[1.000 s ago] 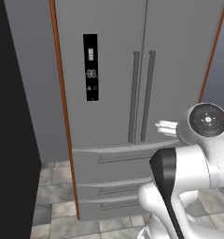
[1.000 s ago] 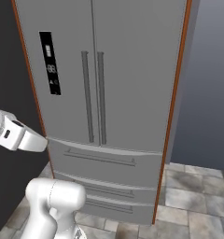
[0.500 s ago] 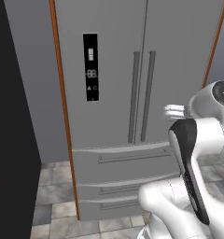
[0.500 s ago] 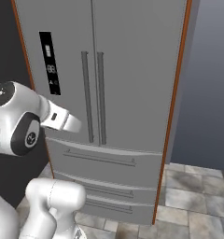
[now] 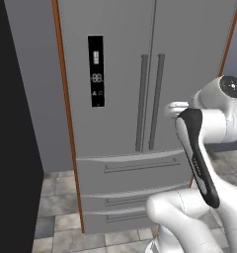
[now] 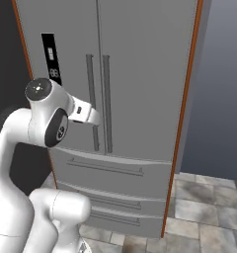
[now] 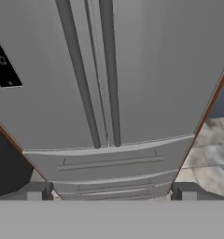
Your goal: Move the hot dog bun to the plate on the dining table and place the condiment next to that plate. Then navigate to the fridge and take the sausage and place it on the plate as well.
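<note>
The fridge [image 5: 120, 59] is a tall grey steel one, and it stands shut right in front of me. Two vertical handles [image 5: 150, 108] run down the middle where its doors meet, with a black display strip [image 5: 96, 69] on the left door and drawers [image 5: 140, 168] below. My gripper [image 7: 111, 193] is open and empty, its two dark fingertips [image 7: 39, 191] spread wide and pointing at the fridge [image 7: 146, 70] near the handles [image 7: 93, 70]. In the right base view the hand [image 6: 87, 113] hovers just short of the handles [image 6: 98, 104]. The sausage, hot dog bun, plate, condiment and dining table are out of view.
Orange-brown wood trim [image 5: 66, 123] frames both sides of the fridge. A dark panel [image 5: 12, 148] stands to its left and a grey-blue wall [image 6: 219, 99] to its right. Grey tiled floor [image 6: 209, 212] lies in front.
The arm has swung upward, with the elbow rising and the hand lifting toward the fridge's door handles. The gripper has stayed open, and the base and fridge have not moved.
</note>
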